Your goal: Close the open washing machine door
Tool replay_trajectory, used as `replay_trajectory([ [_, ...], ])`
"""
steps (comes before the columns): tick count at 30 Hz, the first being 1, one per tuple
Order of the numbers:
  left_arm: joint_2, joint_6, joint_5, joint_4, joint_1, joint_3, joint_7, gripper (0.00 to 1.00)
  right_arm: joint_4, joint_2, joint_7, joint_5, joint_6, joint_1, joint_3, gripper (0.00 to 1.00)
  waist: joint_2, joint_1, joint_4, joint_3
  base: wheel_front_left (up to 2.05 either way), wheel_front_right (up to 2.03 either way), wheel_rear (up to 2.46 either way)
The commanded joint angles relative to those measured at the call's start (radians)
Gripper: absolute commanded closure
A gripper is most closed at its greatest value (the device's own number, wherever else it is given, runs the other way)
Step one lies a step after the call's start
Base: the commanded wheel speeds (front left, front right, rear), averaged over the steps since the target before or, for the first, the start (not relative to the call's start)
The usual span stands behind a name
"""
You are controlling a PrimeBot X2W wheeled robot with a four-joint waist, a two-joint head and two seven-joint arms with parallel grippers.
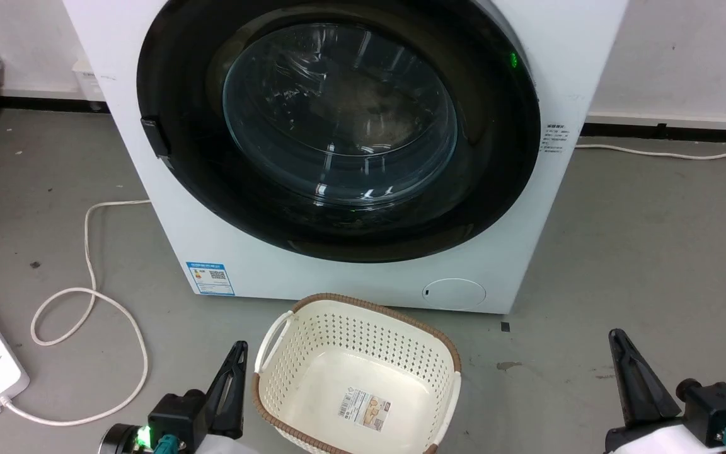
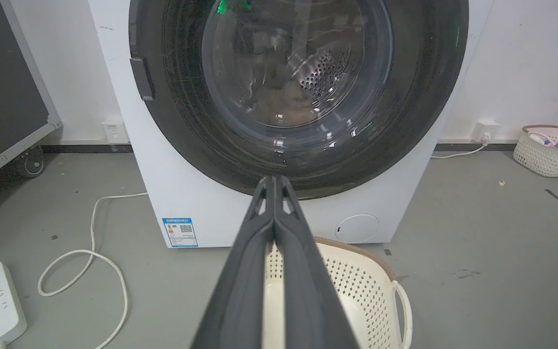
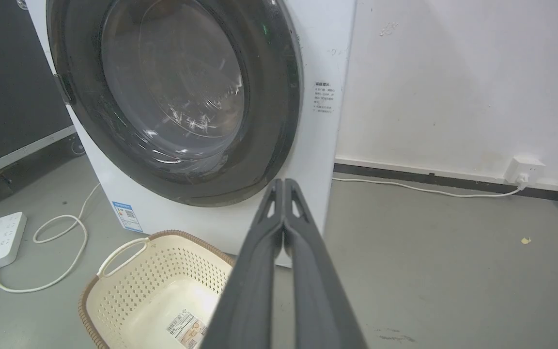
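Head view puts the washing machine door flat against the front of the washing machine, its black rim seated all round with no gap we can see. We judge the closing done or nearly so; whether the latch has caught we cannot tell. Our left end effector and right end effector hang low, well apart from the door, one on each side of the cream laundry basket on the floor just before the machine. Both have their fingers pressed together and hold nothing. We read that as a pushing posture, since a door wants a shove, not a grasp. If a final press is needed, the handle side on our left looks the place.
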Motion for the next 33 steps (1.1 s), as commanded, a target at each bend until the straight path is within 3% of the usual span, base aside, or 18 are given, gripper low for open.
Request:
replay_trajectory([
  [1, -0.002, 0.004, 0.007, -0.009, -0.002, 0.006, 0.008, 1.0, -0.008, 0.001, 0.007, -0.003, 0.0, -0.003, 0.004, 1.0, 0.0, 0.0, 0.0, 0.0, 0.0, 0.0, 0.0],
  [33, -0.009, 0.019, 0.035, -0.056, -0.008, 0.035, 0.079, 1.0, -0.043, 0.003, 0.079, -0.013, 0.0, -0.013, 0.028, 1.0, 0.0, 0.0, 0.002, 0.0, 0.0, 0.0, 0.0],
])
